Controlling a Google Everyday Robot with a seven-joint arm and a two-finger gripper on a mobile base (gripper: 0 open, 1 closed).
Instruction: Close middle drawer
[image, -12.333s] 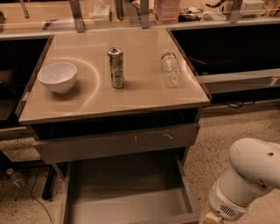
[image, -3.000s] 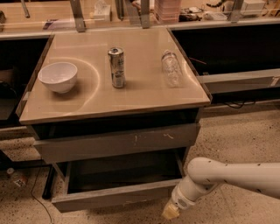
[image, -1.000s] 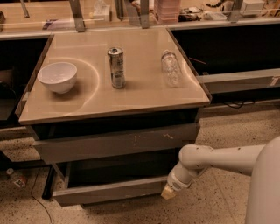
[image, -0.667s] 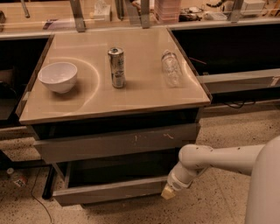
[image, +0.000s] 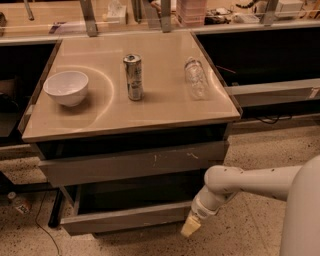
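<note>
A wide, shallow grey middle drawer (image: 125, 218) sits low under a tan table (image: 100, 117), partly pulled out toward the near side, with its long axis running left to right. The gripper (image: 191, 227) touches the right end of its front panel; whether it is open or closed cannot be told. The can (image: 133, 77) on the table has no readable label.
</note>
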